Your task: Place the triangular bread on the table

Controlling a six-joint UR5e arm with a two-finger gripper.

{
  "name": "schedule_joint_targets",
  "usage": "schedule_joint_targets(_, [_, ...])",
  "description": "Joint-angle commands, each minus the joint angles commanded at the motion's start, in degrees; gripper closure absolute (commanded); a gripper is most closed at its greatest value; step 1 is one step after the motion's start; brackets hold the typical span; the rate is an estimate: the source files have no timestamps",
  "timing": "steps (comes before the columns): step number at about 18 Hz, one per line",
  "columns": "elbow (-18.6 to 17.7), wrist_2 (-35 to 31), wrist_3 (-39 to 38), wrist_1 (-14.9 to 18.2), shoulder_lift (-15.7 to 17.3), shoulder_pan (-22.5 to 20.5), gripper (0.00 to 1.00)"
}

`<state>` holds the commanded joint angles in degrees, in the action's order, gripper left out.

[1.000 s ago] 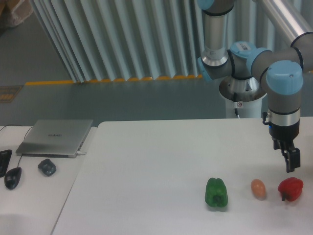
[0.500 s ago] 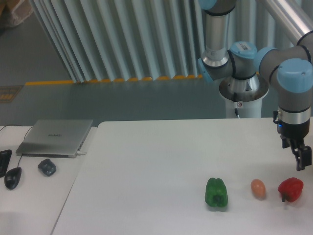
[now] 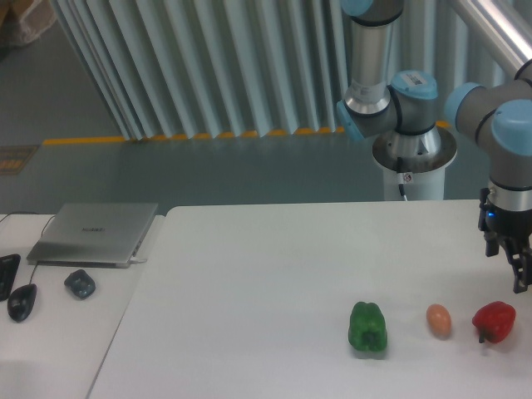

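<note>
Near row on the table: green pepper, egg, red pepper. Your gripper hangs far-right at frame edge; jaw state unreadable. No bread visible; risk: you grab the egg instead.

Open tabletop to your left, a row of three things near the front right.

You have bare table across the left and middle. The green pepper, egg-shaped object and red pepper stand in a line with gaps between them; the gripper hangs well above and behind the red pepper at the frame's right edge.
</note>
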<state>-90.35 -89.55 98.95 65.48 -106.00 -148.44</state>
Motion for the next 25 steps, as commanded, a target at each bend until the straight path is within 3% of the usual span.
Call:
schedule_joint_targets(5, [0.17,-1.6,13.7,-0.09,0.0,-4.75,0.0])
schedule_joint_targets(10, [1.76,-1.86,16.44,-0.35,-0.52,-9.58,0.0])
schedule_joint_targets(14, [3.42,-2.47,26.88,-0.44,-2.1,-12.13,0.0])
schedule_joint_targets(15, [3.69,-3.26,29.09,-0.96,-2.72,-12.14,0.0])
schedule_joint_targets(19, [5.44,-14.86,44.19,-9.04,-7.63,-12.57,0.0])
schedule_joint_targets(21, [6.06,-15.04,48.16,-10.54,-9.04,-13.19,0.0])
schedule_joint_targets(25, [6.33,-14.87,48.36,-10.64,-11.07,-14.42,0.0])
